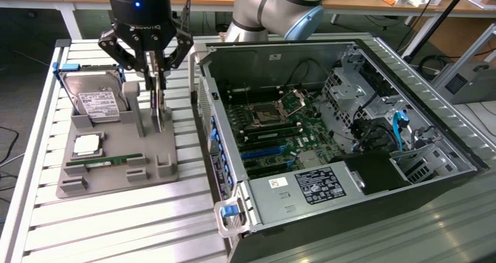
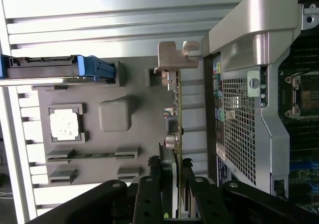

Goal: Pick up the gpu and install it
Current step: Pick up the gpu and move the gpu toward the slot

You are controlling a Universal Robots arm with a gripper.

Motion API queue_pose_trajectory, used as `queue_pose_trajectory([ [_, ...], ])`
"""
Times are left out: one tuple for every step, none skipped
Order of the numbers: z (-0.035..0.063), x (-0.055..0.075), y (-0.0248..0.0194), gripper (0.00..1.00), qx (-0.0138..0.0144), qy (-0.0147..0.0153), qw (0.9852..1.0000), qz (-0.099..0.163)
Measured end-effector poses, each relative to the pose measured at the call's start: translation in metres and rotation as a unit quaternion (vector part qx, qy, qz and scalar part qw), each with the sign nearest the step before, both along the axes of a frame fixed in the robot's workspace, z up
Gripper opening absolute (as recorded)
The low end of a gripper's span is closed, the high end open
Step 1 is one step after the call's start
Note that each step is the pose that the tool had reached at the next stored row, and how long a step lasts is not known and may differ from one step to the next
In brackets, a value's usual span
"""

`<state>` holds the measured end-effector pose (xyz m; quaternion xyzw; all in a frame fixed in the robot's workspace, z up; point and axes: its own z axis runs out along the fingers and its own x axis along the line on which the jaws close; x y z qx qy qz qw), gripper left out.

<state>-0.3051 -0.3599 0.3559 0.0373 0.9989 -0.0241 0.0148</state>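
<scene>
Silver-grey robot arm w/ pale-blue joint caps (image 1: 280,8) bends in at top of exterior view. Black wrist cylinder (image 1: 139,2) points straight down, blue LED lit. Black two-finger gripper (image 1: 155,71) vert., fingers pinched on upper edge of gpu, a thin dark circuit card (image 1: 159,106).

The black gripper (image 1: 157,77) is showing a small blue light on its housing, while the arm (image 1: 279,7) behind it is wearing silver-grey with a pale blue joint cap. The gpu (image 1: 159,115) is presenting a dark face and, in the wrist view, a greenish board edge and a silvery bracket (image 2: 177,55). The grey tray (image 1: 116,182) is displaying a silver hard drive (image 1: 97,100) with a white printed label and blue tabs, a silvery processor (image 1: 87,146) and a green memory stick (image 1: 104,160). The white table (image 1: 116,228) is running in parallel ribbed stripes. Inside the black computer case (image 1: 372,234), the motherboard (image 1: 283,121) is showing green, with blue slots (image 1: 259,152) and a blue cable (image 1: 401,126).
</scene>
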Motion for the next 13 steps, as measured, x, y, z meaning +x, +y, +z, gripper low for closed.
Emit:
queue_pose_trajectory([
  [0.0002, 0.0, 0.0, 0.27, 0.0, 0.0, 1.0, 0.0],
  [0.0005, 0.0, 0.0, 0.27, 0.0, 0.0, 1.0, 0.0],
  [0.0007, 0.0, 0.0, 0.27, 0.0, 0.0, 1.0, 0.0],
  [0.0011, 0.0, 0.0, 0.27, 0.0, 0.0, 1.0, 0.0],
  [0.0014, 0.0, 0.0, 0.27, 0.0, 0.0, 1.0, 0.0],
  [0.0016, 0.0, 0.0, 0.27, 0.0, 0.0, 1.0, 0.0],
  [0.0018, 0.0, 0.0, 0.27, 0.0, 0.0, 1.0, 0.0],
  [0.0022, 0.0, 0.0, 0.27, 0.0, 0.0, 1.0, 0.0],
  [0.0026, 0.0, 0.0, 0.27, 0.0, 0.0, 1.0, 0.0],
  [0.0028, 0.0, 0.0, 0.27, 0.0, 0.0, 1.0, 0.0],
  [0.0029, 0.0, 0.0, 0.27, 0.0, 0.0, 1.0, 0.0],
  [0.0032, 0.0, 0.0, 0.27, 0.0, 0.0, 1.0, 0.0],
  [0.0035, 0.0, 0.0, 0.27, 0.0, 0.0, 1.0, 0.0],
])
